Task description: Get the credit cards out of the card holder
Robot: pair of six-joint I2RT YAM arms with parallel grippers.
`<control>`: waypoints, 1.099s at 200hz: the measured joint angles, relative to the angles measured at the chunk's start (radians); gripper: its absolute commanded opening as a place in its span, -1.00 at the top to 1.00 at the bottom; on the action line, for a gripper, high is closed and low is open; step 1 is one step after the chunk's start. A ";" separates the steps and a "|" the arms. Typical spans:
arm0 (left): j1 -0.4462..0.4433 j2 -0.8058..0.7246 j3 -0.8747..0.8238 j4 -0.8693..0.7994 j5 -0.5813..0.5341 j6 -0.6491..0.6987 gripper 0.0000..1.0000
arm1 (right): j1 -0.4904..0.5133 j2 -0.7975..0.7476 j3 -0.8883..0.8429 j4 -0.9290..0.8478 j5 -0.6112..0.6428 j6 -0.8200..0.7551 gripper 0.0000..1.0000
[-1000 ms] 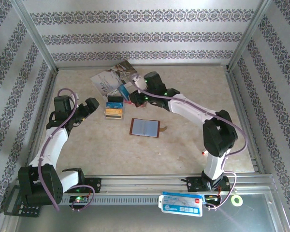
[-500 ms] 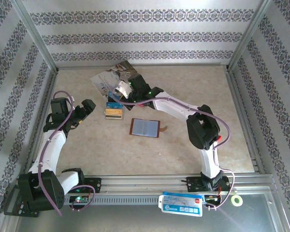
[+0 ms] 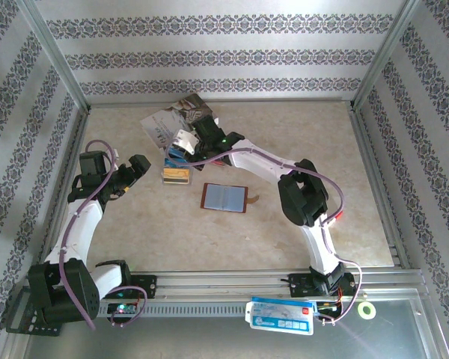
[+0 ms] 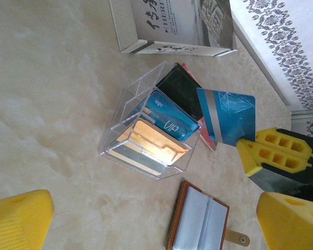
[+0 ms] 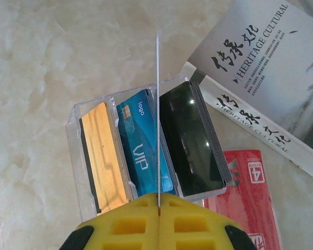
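Sliding leftward: right claw [image 5: 158, 205] pinching blue card [image 4: 227, 117], seemingly above clear rack [image 5: 74, 156] | left claw [image 3: 137, 172] wide

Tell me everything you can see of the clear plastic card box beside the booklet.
The clear plastic card box is a small see-through tray with stepped slots, apparently rigid acrylic. It sits on the marble-look table right beside the booklet. Its slots hold a gold card, a blue VIP card and black cards, all standing tilted. A red card lies at its side.
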State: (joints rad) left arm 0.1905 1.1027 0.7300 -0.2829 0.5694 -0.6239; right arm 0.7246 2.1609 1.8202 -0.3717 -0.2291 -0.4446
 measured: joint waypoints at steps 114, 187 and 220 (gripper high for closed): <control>0.002 0.013 0.000 0.003 0.019 0.008 -1.00 | 0.000 0.085 0.068 -0.066 0.008 -0.035 0.99; 0.006 0.017 0.000 0.006 0.042 0.007 -1.00 | 0.000 0.108 0.113 -0.079 0.005 -0.012 0.53; 0.010 0.019 0.000 0.023 0.060 0.006 -1.00 | 0.000 0.106 0.114 -0.082 0.004 0.039 0.47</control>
State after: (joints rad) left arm 0.2008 1.1221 0.7300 -0.2596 0.6289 -0.6182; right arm 0.7242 2.2669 1.9343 -0.4538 -0.2249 -0.4057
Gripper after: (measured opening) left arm 0.998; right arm 0.252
